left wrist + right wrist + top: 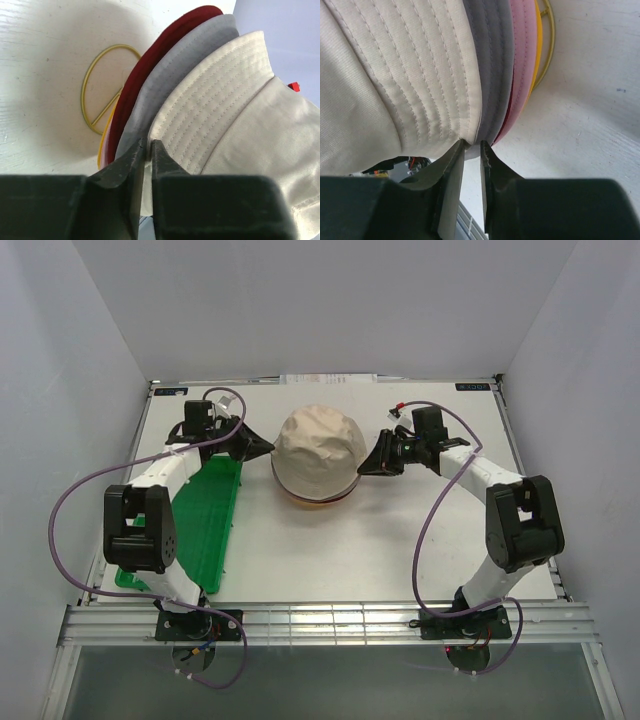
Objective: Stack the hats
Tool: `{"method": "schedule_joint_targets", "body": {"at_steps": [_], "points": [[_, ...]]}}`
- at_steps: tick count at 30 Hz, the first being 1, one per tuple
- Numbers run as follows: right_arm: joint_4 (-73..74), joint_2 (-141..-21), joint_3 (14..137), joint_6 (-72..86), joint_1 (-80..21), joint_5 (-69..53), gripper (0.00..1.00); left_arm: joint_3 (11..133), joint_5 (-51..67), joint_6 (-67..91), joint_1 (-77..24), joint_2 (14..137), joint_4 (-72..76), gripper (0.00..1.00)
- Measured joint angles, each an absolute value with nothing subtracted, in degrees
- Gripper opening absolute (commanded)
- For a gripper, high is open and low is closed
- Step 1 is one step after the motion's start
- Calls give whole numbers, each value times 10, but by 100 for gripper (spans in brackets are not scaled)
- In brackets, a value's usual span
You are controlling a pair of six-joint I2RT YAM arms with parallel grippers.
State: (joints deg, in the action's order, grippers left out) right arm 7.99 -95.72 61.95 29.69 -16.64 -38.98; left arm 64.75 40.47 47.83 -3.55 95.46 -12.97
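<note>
In the middle of the counter (pixel 330 550) the hats sit in one pile: the beige hat (pixel 318 448) on top, then the grey hat (pixel 185 65), dark red hat (pixel 165 45), pink hat (pixel 522 50) and yellow hat (pixel 538 45). The left hand (pixel 262 448) is at the pile's left brim and the right hand (pixel 365 468) at its right brim. Each hand's fingers are slightly parted, with the tips at the brim edge.
</note>
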Motion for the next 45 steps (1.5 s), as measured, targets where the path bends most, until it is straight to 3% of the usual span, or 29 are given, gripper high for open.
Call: {"method": "schedule_joint_targets", "body": {"at_steps": [5, 11, 21, 29, 37, 45], "points": [[105, -950, 621, 294, -166, -390, 33, 662, 397, 467, -35, 955, -156, 43], [123, -926, 625, 293, -166, -388, 44, 679, 397, 463, -34, 954, -172, 54], [154, -906, 677, 282, -130, -397, 56, 682, 399, 458, -26, 912, -201, 53], [148, -1009, 832, 277, -115, -426, 69, 595, 398, 474, -26, 787, -199, 51], [97, -1122, 895, 299, -123, -469, 73, 472, 377, 521, -85, 695, -183, 52], [67, -1151, 914, 314, -139, -488, 70, 446, 351, 554, -135, 690, -163, 53]]}}
